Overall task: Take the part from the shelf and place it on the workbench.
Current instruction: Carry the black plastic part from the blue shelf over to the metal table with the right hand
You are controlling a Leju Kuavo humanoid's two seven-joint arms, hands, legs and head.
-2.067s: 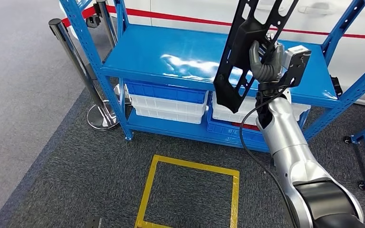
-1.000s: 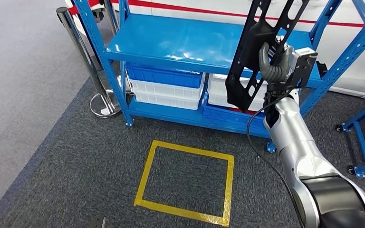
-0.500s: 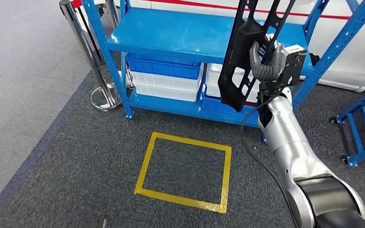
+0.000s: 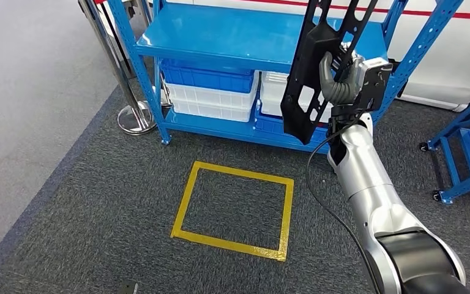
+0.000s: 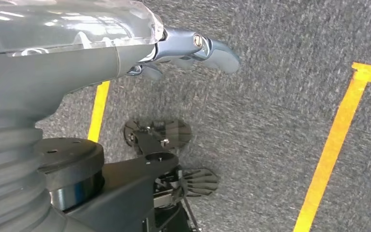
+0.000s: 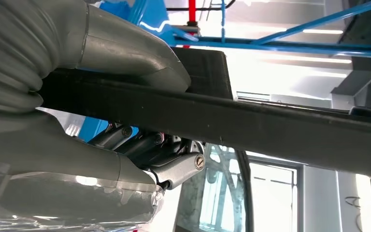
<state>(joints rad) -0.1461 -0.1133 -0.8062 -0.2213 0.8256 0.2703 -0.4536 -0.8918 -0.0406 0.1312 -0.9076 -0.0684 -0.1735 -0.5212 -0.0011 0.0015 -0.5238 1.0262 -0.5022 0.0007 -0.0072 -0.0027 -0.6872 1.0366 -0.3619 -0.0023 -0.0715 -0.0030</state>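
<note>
The part is a long black perforated plate. My right hand grips it at mid-length and holds it upright at chest height, in front of the blue shelf and off its top board. The right wrist view has the part as a dark bar across the frame, with the right hand's thumb over it and the fingers under it. My left hand hangs over grey carpet with its fingers loosely extended, holding nothing.
A yellow tape square marks the carpet before the shelf. White and blue bins fill the shelf's lower level. A chrome stanchion stands at the shelf's left corner, and a blue wheeled frame stands at the right.
The whole picture has shifted: the shelf sits higher and farther, so the camera has drawn back. The right hand keeps the part in the same grip.
</note>
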